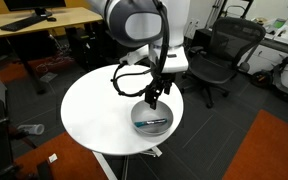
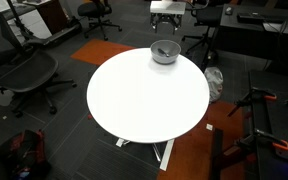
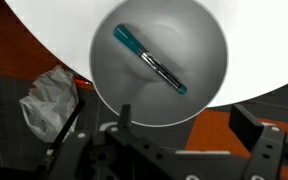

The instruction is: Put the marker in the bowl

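The marker (image 3: 149,60), dark with a teal end, lies diagonally inside the silvery-grey bowl (image 3: 199,40), resting on its bottom. The bowl stands near the edge of the round white table (image 1: 94,115) and shows in both exterior views (image 1: 139,117) (image 2: 165,53). The marker also shows as a thin line in the bowl in an exterior view (image 1: 154,123). My gripper (image 3: 184,120) hangs well above the bowl's rim (image 1: 154,98). It is open and empty, with its two fingers spread wide apart.
The table top (image 2: 144,95) is bare apart from the bowl. Black office chairs (image 1: 224,50) (image 2: 29,75) stand around it, and a wooden desk (image 1: 44,20) stands behind. A crumpled plastic bag (image 3: 49,95) lies on the floor by the table edge.
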Robot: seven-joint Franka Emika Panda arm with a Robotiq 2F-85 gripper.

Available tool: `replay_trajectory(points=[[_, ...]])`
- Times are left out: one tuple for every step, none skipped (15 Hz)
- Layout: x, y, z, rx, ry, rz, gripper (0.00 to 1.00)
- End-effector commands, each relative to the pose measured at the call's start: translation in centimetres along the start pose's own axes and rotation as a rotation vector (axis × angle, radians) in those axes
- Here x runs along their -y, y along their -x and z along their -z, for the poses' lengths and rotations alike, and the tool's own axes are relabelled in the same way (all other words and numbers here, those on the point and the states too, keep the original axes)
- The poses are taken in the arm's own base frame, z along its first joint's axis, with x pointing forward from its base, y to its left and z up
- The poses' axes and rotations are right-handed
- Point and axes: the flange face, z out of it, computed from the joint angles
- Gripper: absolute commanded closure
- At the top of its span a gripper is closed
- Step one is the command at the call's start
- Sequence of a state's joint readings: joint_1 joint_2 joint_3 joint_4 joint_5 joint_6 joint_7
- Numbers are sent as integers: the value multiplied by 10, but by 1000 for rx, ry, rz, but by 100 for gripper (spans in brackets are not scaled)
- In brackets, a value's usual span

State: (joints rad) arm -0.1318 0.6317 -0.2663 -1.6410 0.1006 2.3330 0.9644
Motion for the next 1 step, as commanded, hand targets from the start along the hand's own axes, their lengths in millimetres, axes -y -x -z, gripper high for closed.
replay_trajectory(points=[[0,-1,0,1,2,0,0]])
